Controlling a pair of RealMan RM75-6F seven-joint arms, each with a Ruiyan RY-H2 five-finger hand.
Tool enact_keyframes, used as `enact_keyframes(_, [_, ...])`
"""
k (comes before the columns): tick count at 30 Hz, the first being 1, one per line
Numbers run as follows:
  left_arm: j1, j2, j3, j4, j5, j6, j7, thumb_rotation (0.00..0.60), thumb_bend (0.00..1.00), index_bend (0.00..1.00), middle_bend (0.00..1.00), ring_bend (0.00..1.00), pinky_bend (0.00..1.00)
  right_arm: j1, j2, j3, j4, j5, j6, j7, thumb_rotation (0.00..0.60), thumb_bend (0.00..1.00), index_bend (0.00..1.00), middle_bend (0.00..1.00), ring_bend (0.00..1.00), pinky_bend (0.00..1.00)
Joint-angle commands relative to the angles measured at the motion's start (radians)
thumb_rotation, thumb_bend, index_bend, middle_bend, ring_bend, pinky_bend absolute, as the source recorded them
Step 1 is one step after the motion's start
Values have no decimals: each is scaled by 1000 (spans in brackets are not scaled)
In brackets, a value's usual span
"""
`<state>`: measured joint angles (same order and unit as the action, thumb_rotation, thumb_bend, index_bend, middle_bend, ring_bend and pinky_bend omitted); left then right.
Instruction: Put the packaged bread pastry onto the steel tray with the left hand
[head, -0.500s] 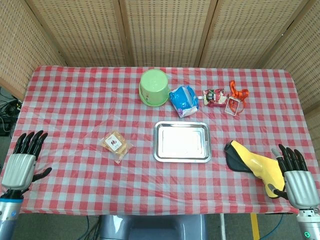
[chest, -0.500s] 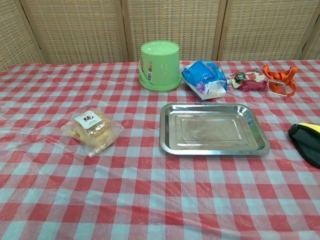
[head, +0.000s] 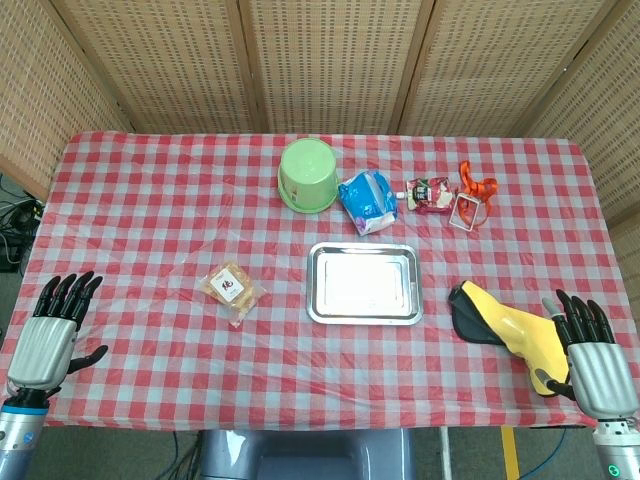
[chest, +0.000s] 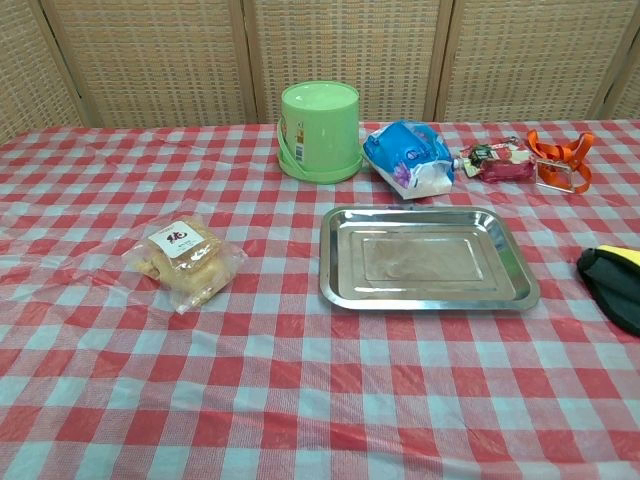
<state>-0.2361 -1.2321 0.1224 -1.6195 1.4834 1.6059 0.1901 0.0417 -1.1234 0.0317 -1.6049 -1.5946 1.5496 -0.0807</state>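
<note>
A: Where is the packaged bread pastry (head: 231, 288)?

B: Flat on the checked desk (head: 150, 200), left of the steel tray (head: 363, 283), well apart from it. Tray bare.

A: Left hand (head: 47, 338)?

B: At the near left desk edge, fingers (head: 66, 293) apart, holding nothing, well clear of the pastry.

A: Right hand (head: 592, 358)?

B: Near right corner, fingers spread, empty, just beside a yellow-and-black item (head: 500, 322).

A: Behind the tray?

B: Upturned green bucket (chest: 320, 130), blue packet (chest: 408, 158).
</note>
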Motion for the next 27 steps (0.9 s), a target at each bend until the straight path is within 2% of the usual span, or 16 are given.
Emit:
enact_keyframes(1, [1,9,-8,-12,6,-13,-8,600,87,0,0,0,0,2,0,2,2,4,-3,2,600,89,54,0,0,0])
enact_keyframes(8, [-17,26,-36,-36,4,-69,-7,600,87,0,0,0,0,6,-1,6,9,17,-15,8,600,90,53,0,0,0])
enact_keyframes(14, [-85,37,-91,-84,-1,-153,64,600,88,0,0,0,0,7,0,12,12,28,-19,21,600,89,53,0,0,0])
enact_keyframes(17, [-131,35,-125,-109,-28,-220,103,600,89,0,0,0,0,9,1,13,14,33,-25,25,600,89,53,0,0,0])
enact_keyframes(22, [-241,6,-195,-124,-125,-392,198,600,94,0,0,0,0,14,0,15,20,48,-41,33,600,89,54,0,0,0])
enact_keyframes(27, [-339,-29,-225,-99,-200,-551,261,600,94,0,0,0,0,18,-2,18,27,64,-55,37,600,90,54,0,0,0])
